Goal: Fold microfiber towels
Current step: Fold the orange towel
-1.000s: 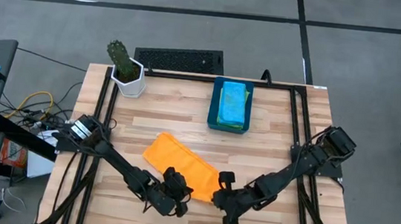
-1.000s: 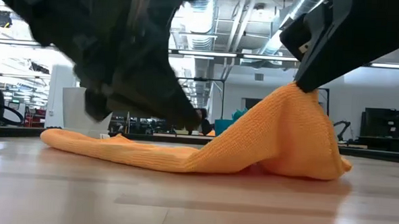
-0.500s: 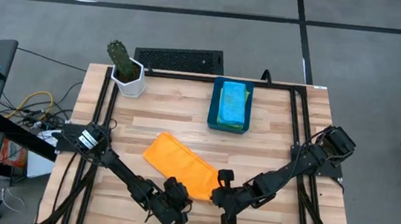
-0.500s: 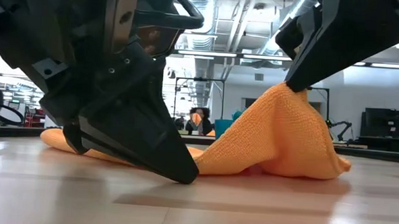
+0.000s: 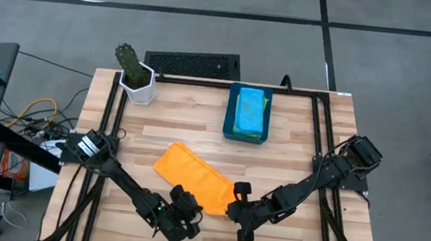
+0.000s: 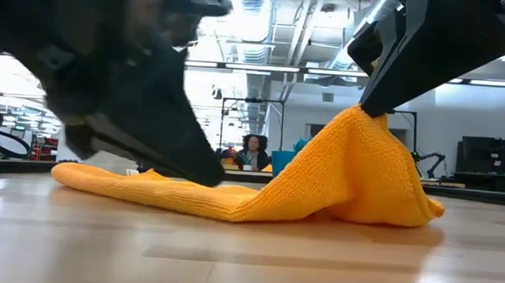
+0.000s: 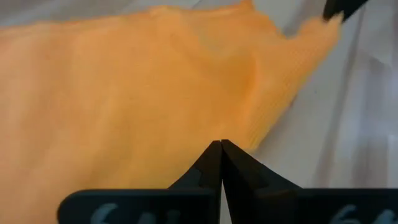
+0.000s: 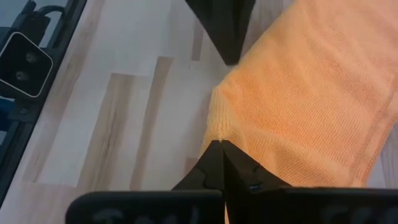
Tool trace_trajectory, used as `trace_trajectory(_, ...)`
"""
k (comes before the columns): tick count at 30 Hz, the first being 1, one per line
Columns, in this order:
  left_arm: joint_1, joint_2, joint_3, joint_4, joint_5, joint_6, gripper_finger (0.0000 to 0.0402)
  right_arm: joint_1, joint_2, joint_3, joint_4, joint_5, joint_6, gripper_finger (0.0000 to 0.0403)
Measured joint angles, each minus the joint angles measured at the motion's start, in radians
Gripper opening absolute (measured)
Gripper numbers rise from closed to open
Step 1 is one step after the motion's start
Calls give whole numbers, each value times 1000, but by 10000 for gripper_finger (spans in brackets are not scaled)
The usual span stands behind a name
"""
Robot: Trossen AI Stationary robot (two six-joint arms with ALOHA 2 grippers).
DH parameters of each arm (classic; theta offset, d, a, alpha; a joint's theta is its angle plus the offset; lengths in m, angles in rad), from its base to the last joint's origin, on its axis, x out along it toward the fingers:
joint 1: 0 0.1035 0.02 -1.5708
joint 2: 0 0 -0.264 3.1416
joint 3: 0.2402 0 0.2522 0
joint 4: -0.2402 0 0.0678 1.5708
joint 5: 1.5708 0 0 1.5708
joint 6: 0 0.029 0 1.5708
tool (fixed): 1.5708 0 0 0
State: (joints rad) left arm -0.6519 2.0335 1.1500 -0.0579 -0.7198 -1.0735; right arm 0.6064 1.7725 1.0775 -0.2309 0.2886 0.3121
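An orange microfiber towel (image 5: 190, 174) lies spread near the table's front edge, mostly flat on the wood. Its near right corner is pulled up into a peak (image 6: 364, 121). My right gripper (image 5: 232, 210) is shut on that corner. My left gripper (image 5: 195, 211) is shut, with its tips (image 7: 221, 146) at the towel's near edge, a little left of the right gripper. In the right wrist view the left fingers (image 8: 224, 31) show just beyond the held corner. Folded light blue and green towels (image 5: 250, 110) lie in a dark blue bin (image 5: 229, 126). My left gripper's shut fingertips stand at the towel's near edge (image 7: 249, 134); I cannot tell whether they touch it. My right gripper pinches the towel's near right corner (image 8: 217, 127) between its two fingers, slanting down from the table's right side. The corner is lifted clear as a tent (image 6: 354, 154); the rest lies on the table.
The bin stands at the far middle of the table. A potted cactus (image 5: 134, 73) is at the far left corner, and a black grille (image 5: 192, 63) lies beyond the far edge. A person (image 6: 254, 150) sits in the room behind.
My left gripper, shut throughout, has dipped toward the table's near edge and come back toward the towel's near edge. My right gripper has kept the towel's corner lifted in place, and the towel's shape is much as before.
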Motion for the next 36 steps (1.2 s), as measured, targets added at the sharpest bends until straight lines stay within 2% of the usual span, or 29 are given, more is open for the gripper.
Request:
trace_trajectory(4,20,-1,0,17,-22,45,0,0,0,0,-4,0,2,18)
trace_trajectory(12,25,57,65,48,31,94,0,0,0,0,-4,0,2,16)
trace_trajectory(26,27,80,81,-62,56,30,0,1,0,0,-8,0,-7,18)
trace_trajectory(36,27,79,81,-63,65,30,0,-85,0,54,55,-14,-250,14)
